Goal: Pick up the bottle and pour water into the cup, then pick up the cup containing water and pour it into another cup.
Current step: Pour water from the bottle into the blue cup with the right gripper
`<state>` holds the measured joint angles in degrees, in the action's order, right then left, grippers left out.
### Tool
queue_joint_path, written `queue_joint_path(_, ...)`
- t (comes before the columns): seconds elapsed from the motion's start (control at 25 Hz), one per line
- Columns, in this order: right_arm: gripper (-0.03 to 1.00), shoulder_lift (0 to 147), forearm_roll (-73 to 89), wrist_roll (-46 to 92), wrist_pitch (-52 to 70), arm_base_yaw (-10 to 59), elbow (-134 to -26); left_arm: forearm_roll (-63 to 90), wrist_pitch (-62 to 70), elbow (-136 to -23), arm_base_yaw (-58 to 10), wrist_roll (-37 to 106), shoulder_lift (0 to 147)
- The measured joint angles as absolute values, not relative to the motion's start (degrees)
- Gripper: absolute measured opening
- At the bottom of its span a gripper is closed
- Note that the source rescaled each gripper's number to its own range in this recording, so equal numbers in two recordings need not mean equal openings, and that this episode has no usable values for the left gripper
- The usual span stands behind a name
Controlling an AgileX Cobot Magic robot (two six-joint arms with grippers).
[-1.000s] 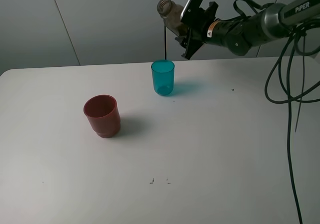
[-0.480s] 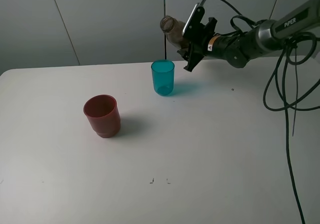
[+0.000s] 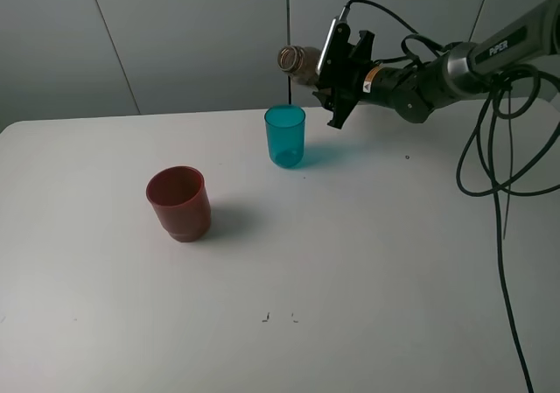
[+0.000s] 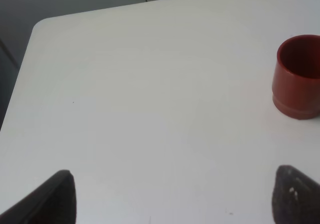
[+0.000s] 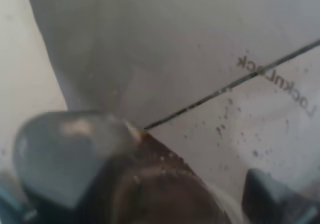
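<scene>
1. The bottle (image 3: 297, 59) is held clear of the worktop (image 3: 367, 262) by the right tool (image 3: 331, 67), whose jaws are closed around the bottle's body.
2. In the high view the bottle is tipped close to level, and its open mouth is turned towards the left of that view.
3. The mouth is seen above the rim of the teal cup (image 3: 285, 136); no contact between the two is seen.
4. Whether water is leaving the bottle cannot be told.
5. The teal cup is stood upright on the worktop, near its far edge and below the right tool.
6. The red-brown cup (image 3: 178, 202) is stood upright, well apart from the teal cup, nearer the camera and to the left in the high view.
7. In the right wrist view the bottle (image 5: 155, 189) is seen blurred and very close, with the grey wall (image 5: 150, 44) behind it.
8. In the left wrist view the left tool (image 4: 175, 199) is shown with its two dark fingertips (image 4: 57, 196) spread wide and nothing between them.
9. The left tool is held above bare worktop (image 4: 150, 84), and the red-brown cup (image 4: 297, 79) is seen well apart from it, at the edge of that picture.
10. Black cables (image 3: 503, 192) are hung from the right arm.
</scene>
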<state>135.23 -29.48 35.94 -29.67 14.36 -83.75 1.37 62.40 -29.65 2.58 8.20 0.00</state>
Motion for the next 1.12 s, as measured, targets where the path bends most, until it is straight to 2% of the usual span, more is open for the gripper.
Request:
queue_joint_path(0.6, 0.01, 135.37, -29.0, 50.72, -30.11, 13.72, -84.76, 1.37, 62.4, -29.65, 2.58, 8.2, 0.0)
queue_joint_path(1.12, 0.01, 135.37, -20.34, 62.19, -32.61, 13.72, -84.76, 1.37, 62.4, -29.65, 2.58, 8.2, 0.0)
